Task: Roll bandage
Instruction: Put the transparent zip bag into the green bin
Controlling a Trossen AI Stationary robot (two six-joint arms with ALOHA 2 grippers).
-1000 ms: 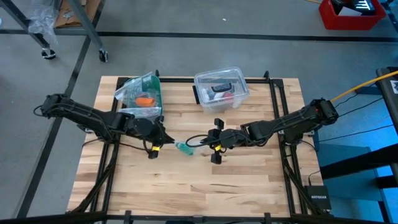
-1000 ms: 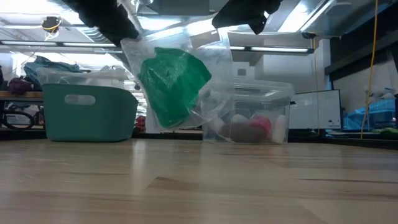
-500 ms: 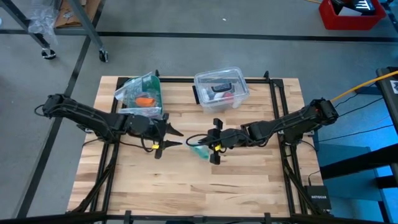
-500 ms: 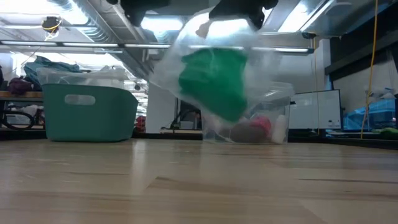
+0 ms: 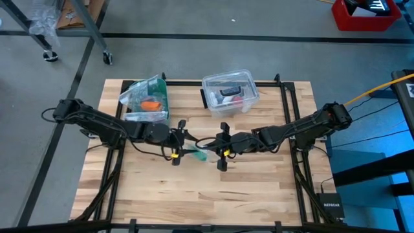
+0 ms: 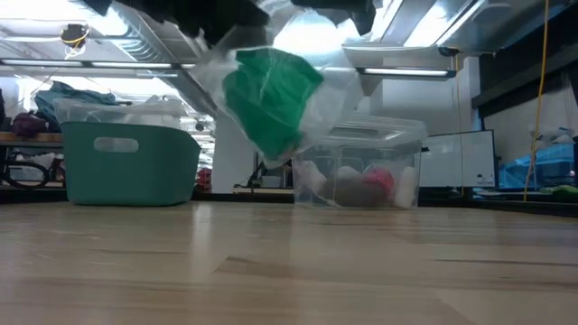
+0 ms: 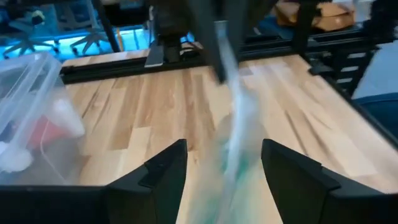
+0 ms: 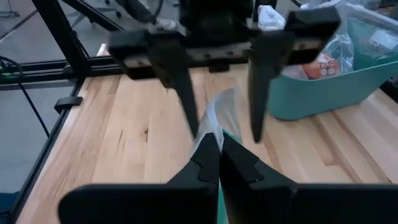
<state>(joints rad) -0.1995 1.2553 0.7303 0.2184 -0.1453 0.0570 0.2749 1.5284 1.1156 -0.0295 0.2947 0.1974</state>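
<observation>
Mid-frame: right gripper (image 5: 222, 153) pinching bagged bandage (image 6: 269, 99); left gripper (image 5: 178, 140) spread beside it. Next: grab bag's free end.

A: Low cam status?
B: bandage (image 6: 271, 97) hanging clear of the worktop (image 6: 289, 271), inside a clear plastic bag (image 6: 312, 86). Dark arm parts at the top edge, above the bag.
A: Background?
B: teal bin (image 6: 126, 162) far left, clear lidded box (image 6: 366, 162) behind the bag with something pink and dark inside.
</observation>
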